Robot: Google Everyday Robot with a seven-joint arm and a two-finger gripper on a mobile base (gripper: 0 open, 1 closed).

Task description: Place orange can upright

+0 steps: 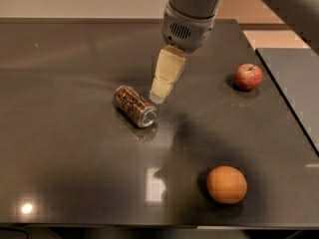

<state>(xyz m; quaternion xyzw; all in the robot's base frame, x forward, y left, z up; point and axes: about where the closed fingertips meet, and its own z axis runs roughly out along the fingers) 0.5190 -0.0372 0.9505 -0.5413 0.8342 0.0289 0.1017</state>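
The orange can (pixel 134 105) lies on its side on the dark table (pixel 60 133), left of the middle. It is brownish-orange with a dark print, and its silver end faces front right. My gripper (pixel 158 96) hangs from the grey arm above the table, its pale fingers pointing down. The fingertips are above and to the right of the can's silver end, apart from it. Nothing is held.
A red apple (pixel 248 76) sits at the right, near the table's right edge. A round orange fruit (pixel 227 184) sits at the front right. A second dark surface (pixel 294 78) adjoins on the far right.
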